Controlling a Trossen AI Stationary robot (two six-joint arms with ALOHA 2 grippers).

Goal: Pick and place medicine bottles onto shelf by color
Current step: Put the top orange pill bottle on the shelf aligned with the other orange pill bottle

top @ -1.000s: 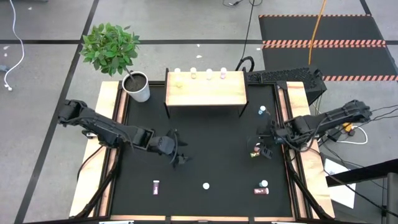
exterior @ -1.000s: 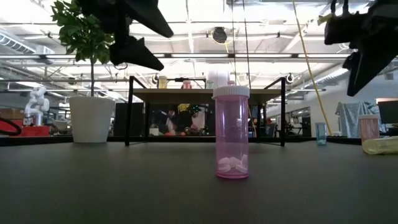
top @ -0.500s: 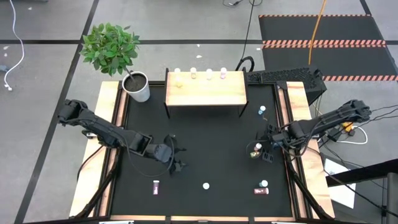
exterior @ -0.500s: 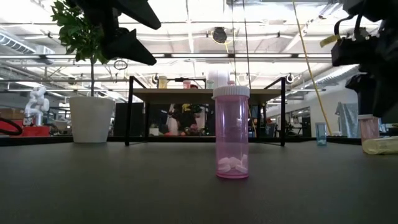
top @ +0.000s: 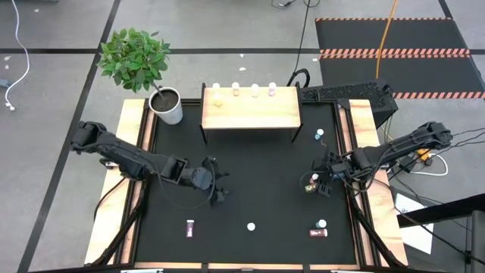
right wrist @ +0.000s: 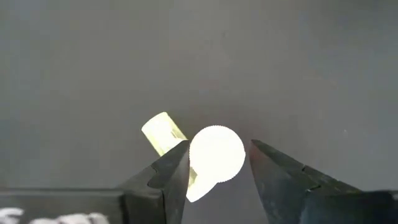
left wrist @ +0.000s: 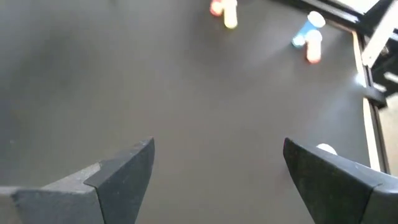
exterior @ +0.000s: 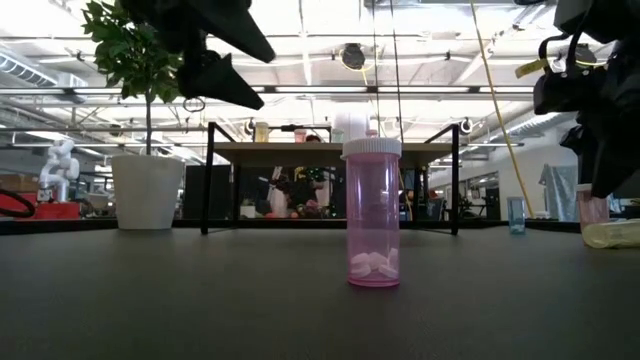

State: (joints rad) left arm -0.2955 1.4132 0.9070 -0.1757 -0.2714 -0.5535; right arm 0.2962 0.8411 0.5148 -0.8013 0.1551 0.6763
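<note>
While blocked, pink bottle between tool.

Leafy plant in white pot at black table's far-left corner.

My left arm reaches in from nine o'clock, its left gripper hanging over mid-table with fingers spread wide and nothing between them. My right arm comes from three o'clock, right gripper low, jaws apart (a white-capped bottle sits between them)
</note>
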